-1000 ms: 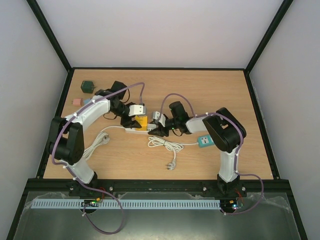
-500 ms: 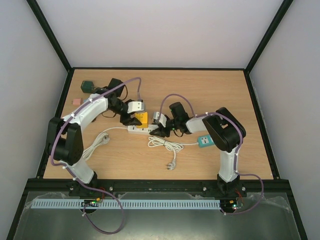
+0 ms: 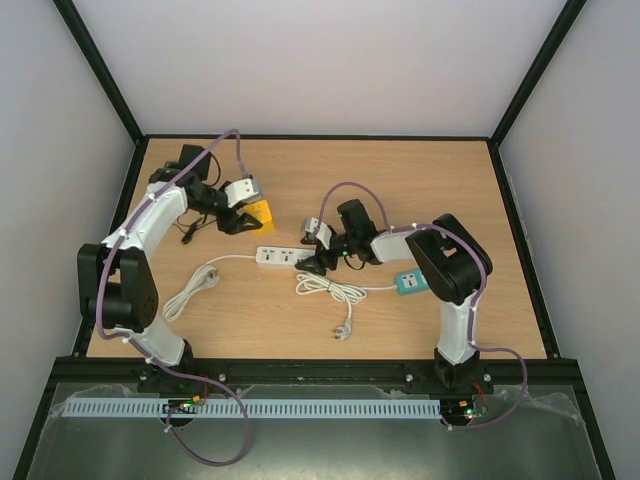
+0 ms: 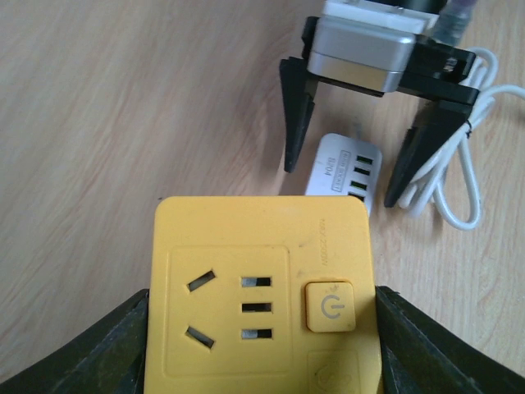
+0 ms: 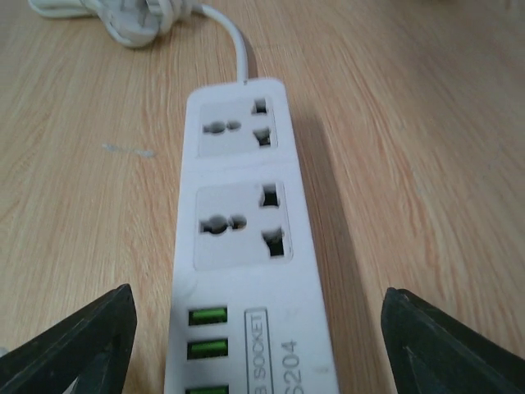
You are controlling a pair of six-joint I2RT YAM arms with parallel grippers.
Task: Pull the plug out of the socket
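While the left claw (image 3: 246, 213) squeezed the yellow plug (image 4: 262, 304) from both sides, the plug was off the white socket strip (image 3: 278, 257) and well apart from it, over the far left part of the bench (image 3: 420, 180). The strip lay flat near the middle of the bench with its two big sockets facing up. The right claw (image 5: 254, 328) was wide open, with one finger on each side of the strip's end, not touching it. A white cord (image 3: 330, 288) lay in loops just beside the strip.
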